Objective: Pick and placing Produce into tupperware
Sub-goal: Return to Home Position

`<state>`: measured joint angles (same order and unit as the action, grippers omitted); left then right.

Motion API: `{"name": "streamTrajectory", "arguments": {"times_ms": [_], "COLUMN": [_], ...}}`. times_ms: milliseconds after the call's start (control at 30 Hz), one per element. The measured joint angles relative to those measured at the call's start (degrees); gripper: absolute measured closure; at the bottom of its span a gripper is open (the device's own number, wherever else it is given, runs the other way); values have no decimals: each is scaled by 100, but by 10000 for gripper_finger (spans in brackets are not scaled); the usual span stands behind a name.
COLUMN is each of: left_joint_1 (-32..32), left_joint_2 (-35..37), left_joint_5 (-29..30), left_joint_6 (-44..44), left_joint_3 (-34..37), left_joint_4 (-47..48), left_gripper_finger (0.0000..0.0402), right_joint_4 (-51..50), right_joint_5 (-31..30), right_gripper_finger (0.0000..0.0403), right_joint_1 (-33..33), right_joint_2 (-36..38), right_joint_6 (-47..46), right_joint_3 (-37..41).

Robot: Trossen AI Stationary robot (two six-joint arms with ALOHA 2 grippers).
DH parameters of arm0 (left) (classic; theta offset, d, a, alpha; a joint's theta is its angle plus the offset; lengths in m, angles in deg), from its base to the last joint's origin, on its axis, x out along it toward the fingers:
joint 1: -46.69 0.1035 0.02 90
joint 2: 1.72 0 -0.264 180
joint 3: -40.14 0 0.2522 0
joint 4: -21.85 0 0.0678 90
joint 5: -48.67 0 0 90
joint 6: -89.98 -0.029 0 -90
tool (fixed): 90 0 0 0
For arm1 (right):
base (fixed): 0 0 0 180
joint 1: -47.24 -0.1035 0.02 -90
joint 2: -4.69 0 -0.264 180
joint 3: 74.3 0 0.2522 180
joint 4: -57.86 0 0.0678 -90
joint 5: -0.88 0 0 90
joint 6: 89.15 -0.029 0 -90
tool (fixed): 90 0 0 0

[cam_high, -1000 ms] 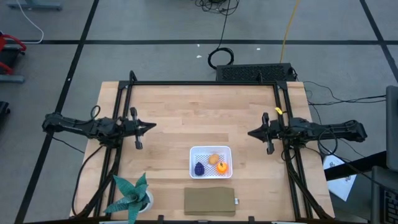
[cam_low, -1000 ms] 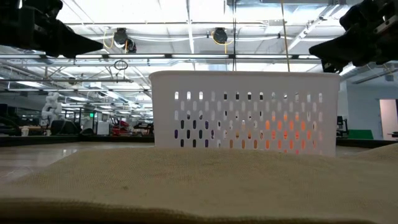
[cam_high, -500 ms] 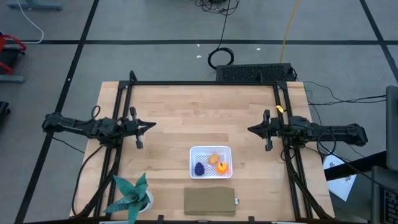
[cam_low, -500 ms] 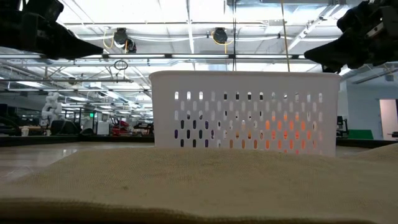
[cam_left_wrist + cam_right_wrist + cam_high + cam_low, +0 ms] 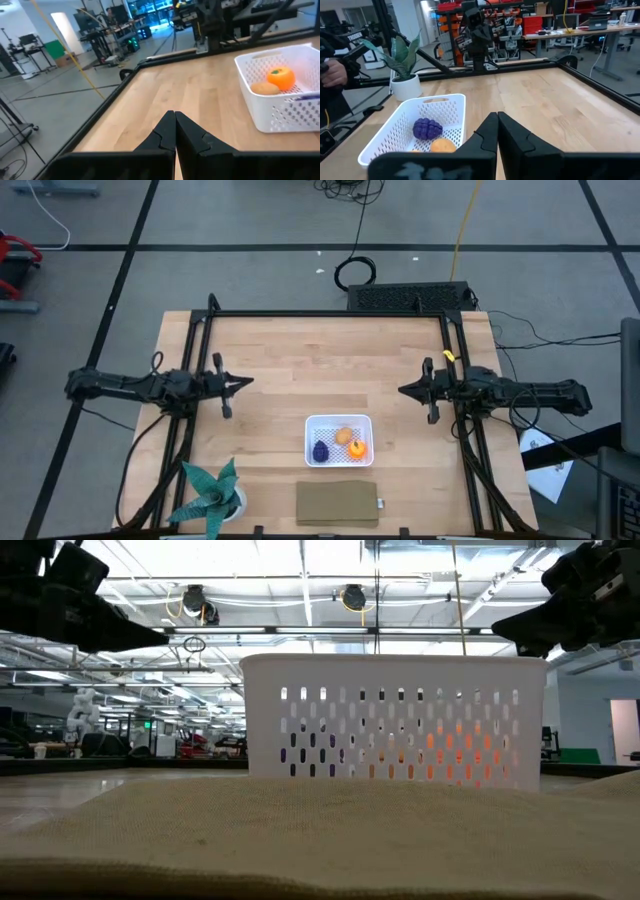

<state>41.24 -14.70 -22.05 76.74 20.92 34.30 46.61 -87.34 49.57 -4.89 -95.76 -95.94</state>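
High view: bright, even overhead light on table (image 5: 300,350), shadows short and faint. Low view: heavy glare from ceiling lights (image 5: 300,560); left gripper (image 5: 163,638) and right gripper (image 5: 497,628) read as black silhouettes, tupperware (image 5: 392,720) backlit. Left wrist view: tupperware rim washed out by glare. Right wrist view evenly lit.

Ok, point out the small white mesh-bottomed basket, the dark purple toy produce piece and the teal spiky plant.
small white mesh-bottomed basket (image 5: 339,417), high view, on its rim.
dark purple toy produce piece (image 5: 427,128), right wrist view, on its middle.
teal spiky plant (image 5: 212,488), high view, on its leaves.
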Motion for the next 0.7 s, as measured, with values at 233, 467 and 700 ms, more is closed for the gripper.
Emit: {"name": "streamTrajectory", "arguments": {"times_ms": [233, 467, 700], "left_joint_1": [243, 303, 303], "left_joint_2": [242, 622, 753], "left_joint_5": [-130, -217, -812], "left_joint_6": [-20, 24, 115], "left_joint_3": [3, 10, 10], "left_joint_4": [159, 583, 817], "left_gripper_finger": [401, 401, 401], "right_joint_4": [-111, -129, -101], "right_joint_5": [-11, -15, -4], "right_gripper_finger": [403, 403, 403], "right_joint_1": [2, 24, 24], "right_joint_2": [0, 0, 0], "right_joint_6": [73, -53, -88], "right_joint_3": [0, 29, 142]}}
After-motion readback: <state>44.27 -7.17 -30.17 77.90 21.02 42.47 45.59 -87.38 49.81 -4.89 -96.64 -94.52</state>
